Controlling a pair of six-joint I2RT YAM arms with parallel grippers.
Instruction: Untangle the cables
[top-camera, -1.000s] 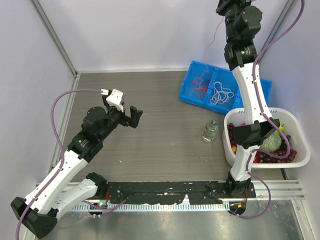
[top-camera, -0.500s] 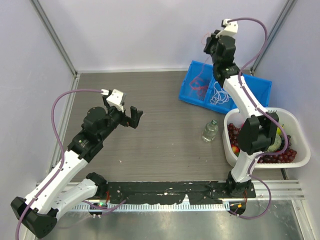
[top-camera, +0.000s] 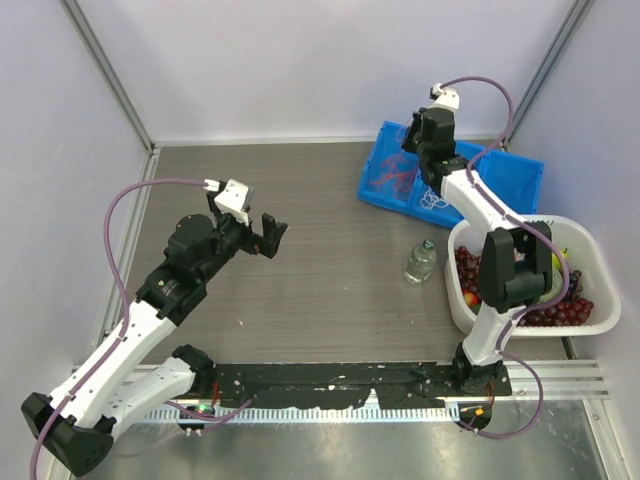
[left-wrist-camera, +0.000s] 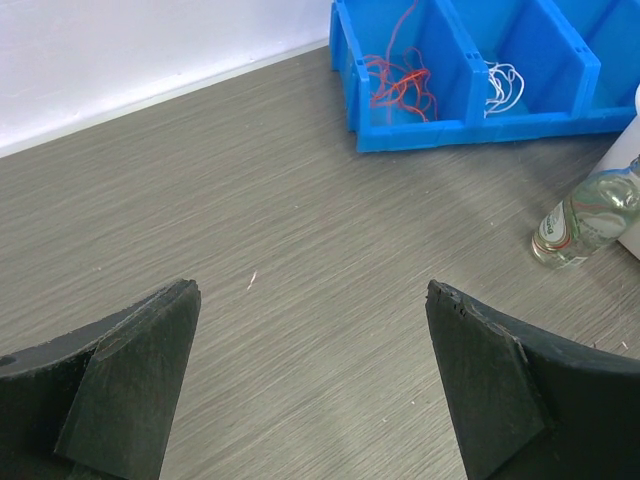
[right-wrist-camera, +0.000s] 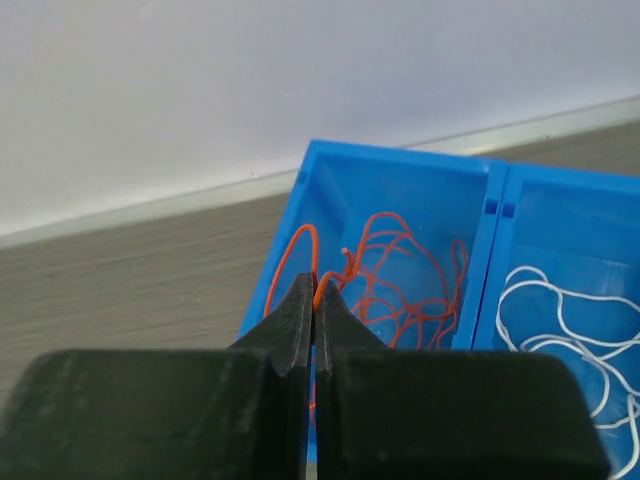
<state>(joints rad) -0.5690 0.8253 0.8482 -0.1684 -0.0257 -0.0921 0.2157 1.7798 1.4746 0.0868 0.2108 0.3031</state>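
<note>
Red cable (right-wrist-camera: 316, 260) (a loop) upright above the clamped right gripper (right-wrist-camera: 315, 295).

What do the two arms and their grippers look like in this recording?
The left arm and right arm share white shells, black joints and a looping purple cable each. A white camera block tops each wrist. The left gripper and right gripper are black, with wedge-shaped fingers.

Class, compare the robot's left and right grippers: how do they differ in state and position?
The left gripper is open and empty; the right gripper is shut, pinching a red cable. The left gripper hangs over the table; the right gripper is at the blue bin. Both are black.
</note>
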